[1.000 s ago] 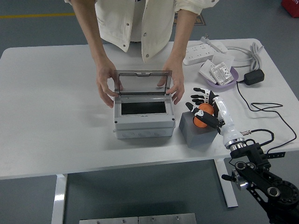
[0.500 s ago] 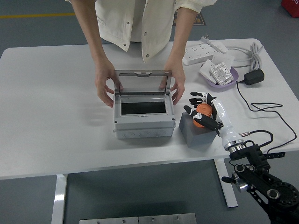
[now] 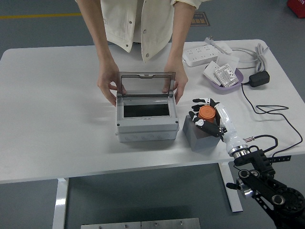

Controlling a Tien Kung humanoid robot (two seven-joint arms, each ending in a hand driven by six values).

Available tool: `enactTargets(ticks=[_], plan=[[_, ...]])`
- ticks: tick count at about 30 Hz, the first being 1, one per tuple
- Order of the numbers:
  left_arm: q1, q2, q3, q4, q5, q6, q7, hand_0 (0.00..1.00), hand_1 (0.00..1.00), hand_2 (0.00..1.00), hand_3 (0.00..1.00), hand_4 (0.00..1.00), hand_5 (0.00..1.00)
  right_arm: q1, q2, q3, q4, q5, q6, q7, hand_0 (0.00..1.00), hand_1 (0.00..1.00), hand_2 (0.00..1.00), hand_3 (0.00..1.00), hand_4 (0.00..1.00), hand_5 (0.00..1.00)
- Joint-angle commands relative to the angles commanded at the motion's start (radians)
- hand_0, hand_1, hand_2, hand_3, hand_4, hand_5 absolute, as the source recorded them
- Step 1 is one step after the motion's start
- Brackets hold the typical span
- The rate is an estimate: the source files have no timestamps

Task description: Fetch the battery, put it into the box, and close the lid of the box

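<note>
The white table (image 3: 57,119) was the biggest thing there. A person stood at its far side, and the person's two hands (image 3: 108,86) held the grey box (image 3: 147,121) at its back corners, one hand on each side. The box sat near the middle of the table. Its clear lid (image 3: 145,85) stood straight up, so the dark inside was open and nothing could be seen in it.

Just to the right of the box sat a dark grey block (image 3: 202,136). The orange battery (image 3: 207,113) was right over the top of this block. It looked like a short, round can. The robot's right hand (image 3: 208,117) was wrapped around it, with black fingers (image 3: 199,123) curled on its sides. I could not tell if the battery was touching the block or was lifted a bit. The left hand was not in the picture.

The battery was probably hard and a bit heavy for its size. Its round, smooth side could slip or roll, so a hold around the middle with fingers on both sides looked best.

Far off at the right were a purple tray (image 3: 237,81), a white power strip (image 3: 206,52) and a black plug (image 3: 259,78).
</note>
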Motion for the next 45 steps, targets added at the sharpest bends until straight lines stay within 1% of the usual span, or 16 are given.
enactTargets(ticks=[5,6,11,12,17,18,23,24,29,30,35,36,41,42,45], plan=[[0.0,-0.002,0.0,0.0,0.0,0.0,0.0,0.604,0.744,0.564,0.536,0.161,0.002,0.002,0.0,-0.003,-0.007,0.06,0.012,0.012,0.53,0.585,0.564,0.656,0.683,0.191],[0.0,-0.002,0.001,0.0,-0.001,0.0,0.0,0.601,0.745,0.565,0.536,0.16,0.002,0.003,0.0,-0.003,-0.008,0.074,0.014,0.016,0.542,0.578,0.552,0.637,0.616,0.188],[0.001,-0.001,0.004,0.0,-0.003,0.0,-0.001,0.601,0.745,0.565,0.536,0.16,0.002,0.007,0.001,-0.007,-0.008,0.121,0.016,0.033,0.542,0.578,0.552,0.637,0.616,0.188],[0.001,-0.001,0.005,0.0,-0.004,0.0,-0.001,0.6,0.744,0.565,0.535,0.159,0.002,0.008,0.001,-0.008,-0.009,0.134,0.016,0.037,0.57,0.544,0.512,0.569,0.389,0.173],[0.0,-0.001,0.012,0.0,-0.011,0.0,-0.002,0.6,0.744,0.565,0.535,0.159,0.002,0.009,0.003,-0.012,-0.011,0.176,0.017,0.047,0.57,0.544,0.512,0.569,0.389,0.173],[0.0,-0.001,0.014,0.0,-0.013,0.0,-0.002,0.599,0.744,0.567,0.536,0.161,0.002,0.008,0.003,-0.013,-0.011,0.181,0.016,0.048,0.561,0.515,0.477,0.512,0.336,0.199],[-0.001,0.0,0.014,0.0,-0.012,-0.001,-0.002,0.599,0.744,0.567,0.536,0.161,0.002,0.008,0.004,-0.017,-0.011,0.19,0.013,0.049,0.561,0.515,0.477,0.512,0.336,0.199],[-0.001,0.0,0.013,0.0,-0.011,-0.001,-0.002,0.597,0.745,0.567,0.536,0.16,0.002,0.008,0.004,-0.019,-0.011,0.19,0.012,0.049,0.541,0.5,0.455,0.484,0.301,0.173],[-0.003,0.001,0.016,0.0,-0.013,-0.001,-0.003,0.597,0.745,0.567,0.536,0.16,0.002,0.01,0.004,-0.026,-0.007,0.182,0.003,0.048,0.541,0.5,0.455,0.484,0.301,0.173],[-0.004,0.001,0.016,0.0,-0.013,0.0,-0.004,0.597,0.744,0.568,0.537,0.163,0.002,0.011,0.004,-0.026,-0.005,0.18,0.001,0.048,0.534,0.496,0.446,0.468,0.286,0.149],[-0.003,0.0,0.011,0.0,-0.009,0.001,-0.006,0.597,0.744,0.568,0.537,0.163,0.002,0.011,0.004,-0.029,0.002,0.169,-0.014,0.047,0.534,0.496,0.446,0.468,0.286,0.149],[-0.003,0.0,0.012,0.0,-0.01,0.002,-0.007,0.598,0.744,0.568,0.537,0.167,0.002,0.011,0.004,-0.03,0.004,0.166,-0.017,0.046,0.506,0.487,0.432,0.446,0.165,0.07],[-0.003,0.001,0.012,0.0,-0.012,0.006,-0.013,0.598,0.744,0.568,0.537,0.167,0.002,0.011,0.003,-0.031,0.017,0.143,-0.034,0.042,0.506,0.487,0.432,0.446,0.165,0.07],[-0.003,0.001,0.011,0.0,-0.012,0.006,-0.014,0.601,0.744,0.569,0.538,0.172,0.002,0.011,0.002,-0.031,0.021,0.138,-0.036,0.041,0.468,0.464,0.405,0.395,0.002,0.022],[-0.003,0.0,0.008,0.0,-0.01,0.007,-0.015,0.601,0.744,0.569,0.538,0.172,0.002,0.012,0.0,-0.03,0.033,0.126,-0.044,0.039,0.468,0.464,0.405,0.395,0.002,0.022]])
